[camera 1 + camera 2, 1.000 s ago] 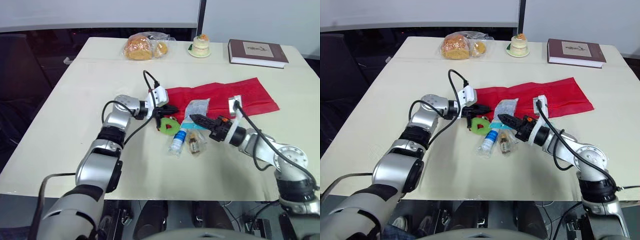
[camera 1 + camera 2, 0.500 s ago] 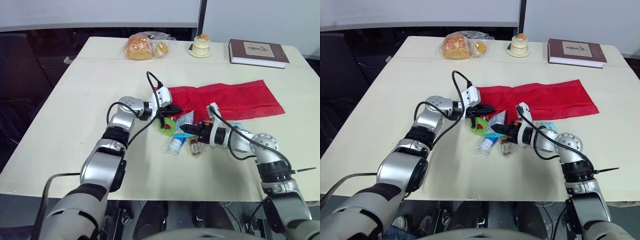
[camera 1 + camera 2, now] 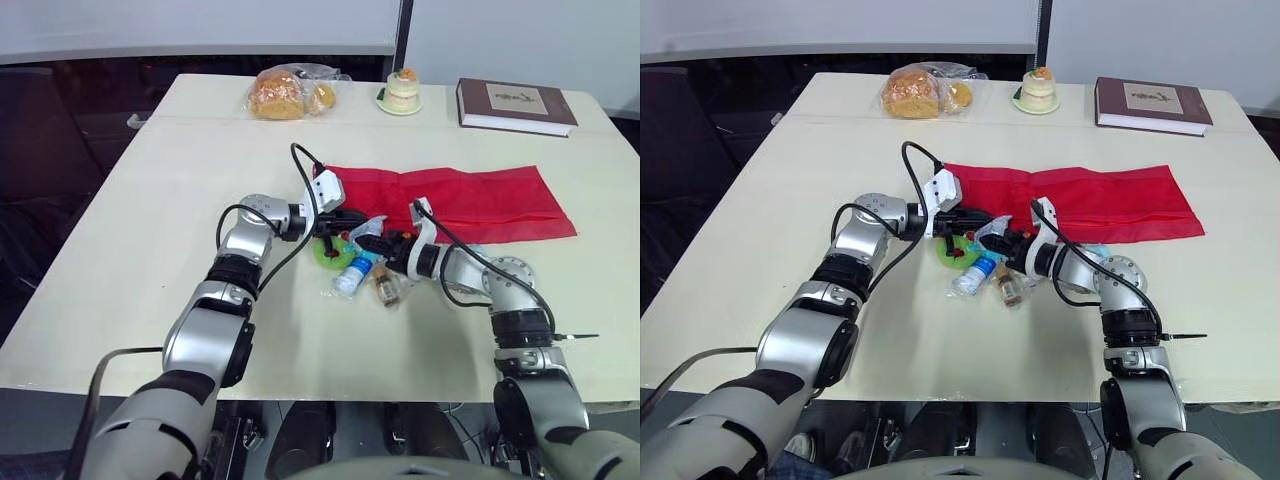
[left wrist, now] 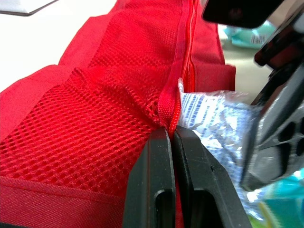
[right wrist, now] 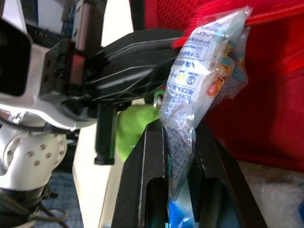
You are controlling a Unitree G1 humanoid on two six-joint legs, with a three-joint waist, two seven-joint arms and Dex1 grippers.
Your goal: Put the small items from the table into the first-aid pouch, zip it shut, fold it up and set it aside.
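**Packet held at the pouch mouth: buckling and a lost pinch are the risks**

The left gripper [image 4: 170, 135] is closed on the red pouch [image 3: 480, 195]. A fold of mesh and zip [image 4: 186, 50] is pinched between its fingers, so the mouth is lifted. The right gripper [image 5: 179, 130] is clamped on a clear printed packet [image 5: 202, 76], gripped near one end. Most of the packet stands free beyond the fingertips, and its far end meets the red lip just beside the left fingers. Whether that end is already under the lip or only against it cannot be settled from these views.

A green ring [image 3: 328, 252], a blue-capped bottle [image 3: 350, 276] and a brown vial [image 3: 388, 288] lie on the table [image 3: 150, 230], close below the two grippers. A teal sachet [image 4: 242, 37] lies by the right forearm.

Several failures are judged possible from here:
- The packet is limp and little of it is gripped. If pushed forward it may buckle against the lip instead of sliding in, or be dragged out of the fingers.
- A corner could be caught by the mesh.
- The grippers are nearly touching. A knock could loosen the left pinch, and the mouth would then drop shut.
- The bottle and vial could be swept by the right wrist and set rolling.
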